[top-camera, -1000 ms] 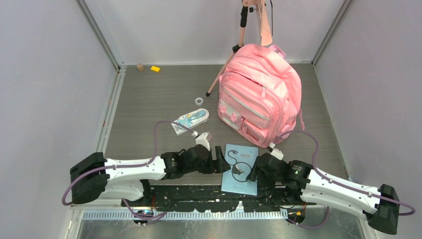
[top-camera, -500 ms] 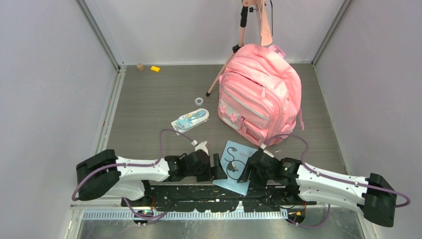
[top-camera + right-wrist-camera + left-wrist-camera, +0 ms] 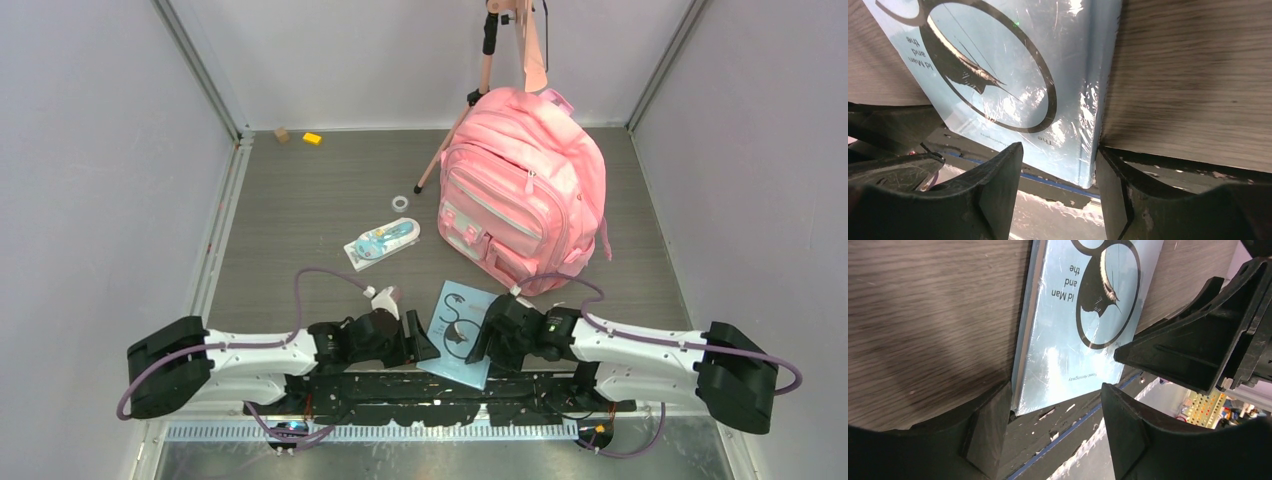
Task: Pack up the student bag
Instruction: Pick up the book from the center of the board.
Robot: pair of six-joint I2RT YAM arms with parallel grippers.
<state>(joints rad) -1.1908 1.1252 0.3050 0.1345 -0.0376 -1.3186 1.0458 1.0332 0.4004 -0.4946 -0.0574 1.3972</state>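
The student bag [image 3: 520, 190], a big bright pink backpack, stands zipped at the back right of the table. A pale blue book [image 3: 455, 330] in clear wrap lies tilted at the near edge, its lower end overhanging the black rail. My left gripper [image 3: 422, 347] is open at the book's left corner; in the left wrist view the book [image 3: 1073, 330] touches the left finger [image 3: 988, 435]. My right gripper [image 3: 480, 345] is open at the book's right corner. In the right wrist view the book's [image 3: 1013, 75] spine corner sits between the fingers, against the right one [image 3: 1115, 192].
A packaged pair of scissors [image 3: 382, 239] and a small tape ring [image 3: 400, 202] lie left of the bag. A yellow block [image 3: 313, 138] and a brown block [image 3: 282, 134] sit at the back wall. A pink tripod [image 3: 487, 60] stands behind the bag.
Both grippers have shifted left along the near edge. The book has slid left with them and turned from square to tilted.
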